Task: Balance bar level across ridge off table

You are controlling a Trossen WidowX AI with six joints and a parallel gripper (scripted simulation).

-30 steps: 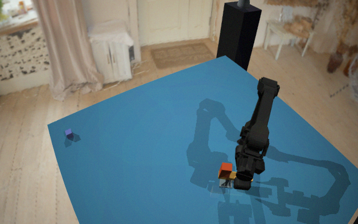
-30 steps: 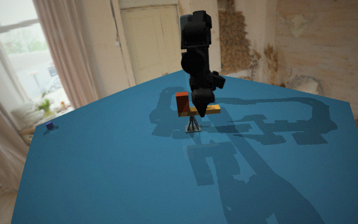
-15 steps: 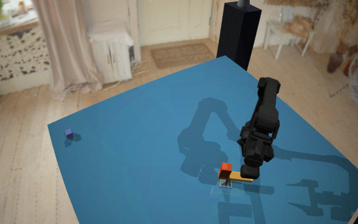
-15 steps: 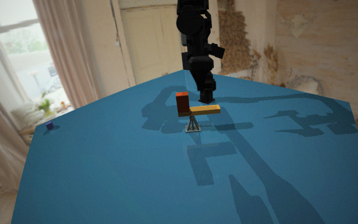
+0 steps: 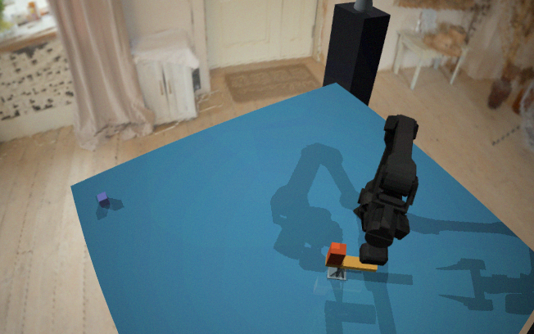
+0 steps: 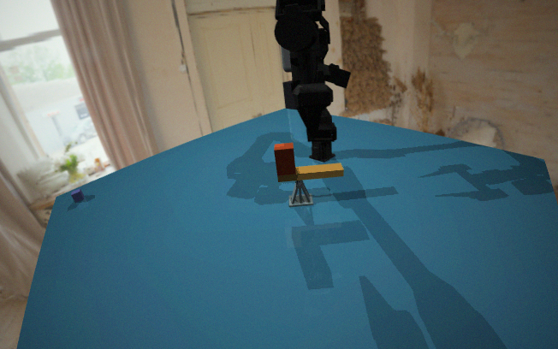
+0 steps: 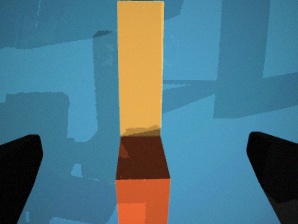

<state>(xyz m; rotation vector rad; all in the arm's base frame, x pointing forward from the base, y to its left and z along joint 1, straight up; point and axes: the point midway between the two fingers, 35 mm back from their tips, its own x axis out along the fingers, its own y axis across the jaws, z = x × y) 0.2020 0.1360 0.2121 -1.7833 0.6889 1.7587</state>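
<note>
One bar [image 6: 318, 170], orange-weighted end nearest ridge [image 6: 300, 194] for level balance; gripper [image 7: 149, 183] spread wide, holding nothing.

A small purple cube [image 5: 102, 199] sits alone near the far left corner of the blue table [image 5: 196, 213]. Beyond the table stand a black pillar [image 5: 355, 49], a white cabinet [image 5: 165, 78], a curtain [image 5: 98, 74], a doormat [image 5: 270, 82] and a white chair [image 5: 430, 49].

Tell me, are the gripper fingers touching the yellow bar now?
Apart. The wrist view shows the fingers spread wide, with blue table visible between each of them and the yellow bar.
</note>
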